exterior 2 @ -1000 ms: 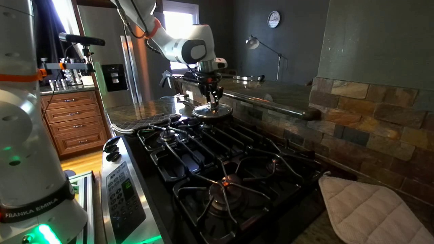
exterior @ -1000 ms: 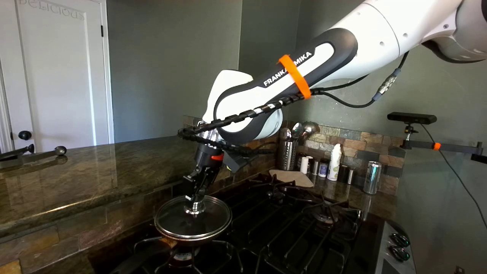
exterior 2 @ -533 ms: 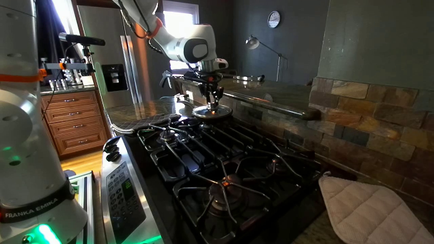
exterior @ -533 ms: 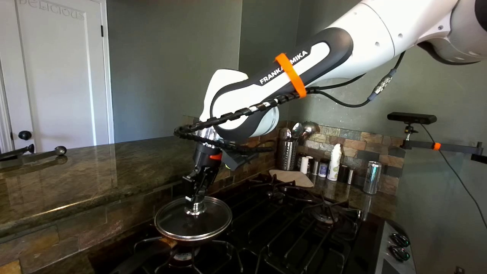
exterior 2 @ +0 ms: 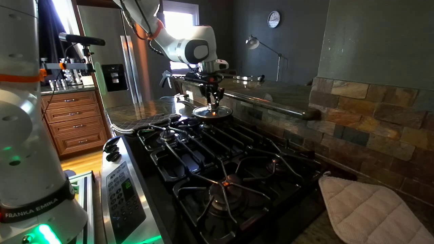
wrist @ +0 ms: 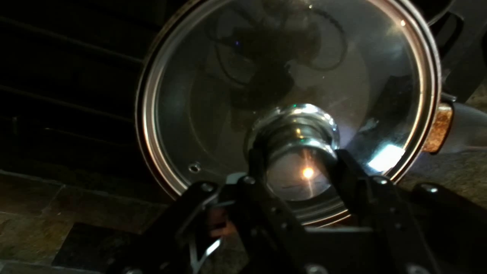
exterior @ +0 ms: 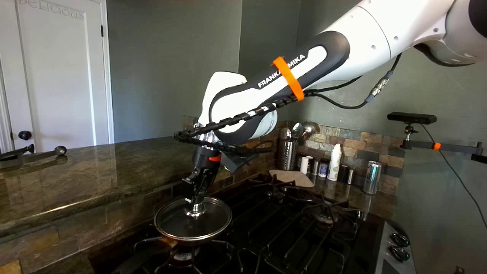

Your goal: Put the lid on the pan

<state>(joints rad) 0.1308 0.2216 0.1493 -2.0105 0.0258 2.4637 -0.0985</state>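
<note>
The glass lid [exterior: 175, 224] with its metal rim lies flat over the pan, and their edges look lined up. The lid also shows in an exterior view [exterior 2: 222, 112] and in the wrist view [wrist: 213, 99]. The pan is mostly hidden under the lid on the stove's end burner; its dark handle with a coppery collar [wrist: 437, 129] sticks out, also in an exterior view [exterior: 168, 242]. My gripper [exterior: 195, 202] points down over the lid. In the wrist view its fingers [wrist: 298, 155] press on both sides of the shiny knob, shut on it.
Black stove grates [exterior 2: 217, 162] stretch beside the pan. A raised stone counter ledge [exterior: 95, 179] runs close behind the gripper. A pale pot holder [exterior 2: 373, 206], a utensil holder [exterior: 287, 154] and several bottles stand at the far end.
The arm's upper links have shifted slightly to the left in an exterior view and dipped a little. The lid and pan stay in the same place, with the fingers still at the knob.
</note>
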